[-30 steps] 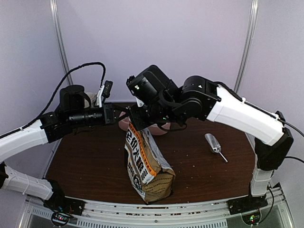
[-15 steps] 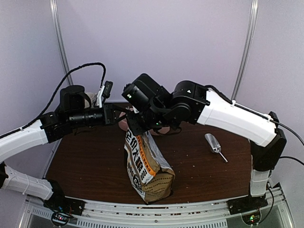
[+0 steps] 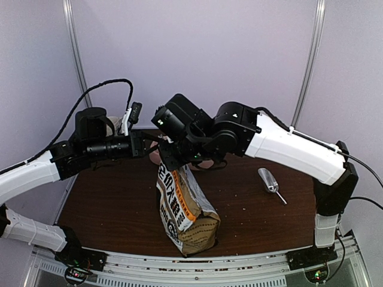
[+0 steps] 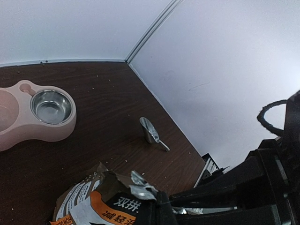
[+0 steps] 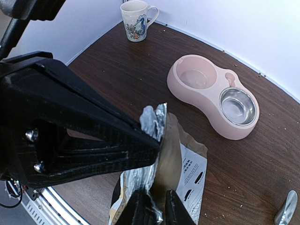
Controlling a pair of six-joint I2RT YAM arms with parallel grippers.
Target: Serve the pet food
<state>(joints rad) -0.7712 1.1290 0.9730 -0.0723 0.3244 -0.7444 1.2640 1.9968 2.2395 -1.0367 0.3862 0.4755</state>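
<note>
A tan paper bag with a white printed label stands upright at the table's middle, its top torn open. The pet food is hidden inside it. My left gripper is shut on the crumpled foil lip of the bag's mouth, coming in from the left. My right gripper reaches down from above. Its two fingers pinch the opposite brown wall of the mouth with only a narrow gap. The pink double bowl lies behind the bag, and its steel insert holds nothing.
A metal scoop lies on the dark wooden table to the right of the bag. A printed mug stands at the far left corner. Crumbs dot the tabletop. White walls close in the back and sides.
My right arm has shifted left and settled over the bag's mouth, and its fingers have narrowed onto the bag's wall. The left arm and the bag have stayed put.
</note>
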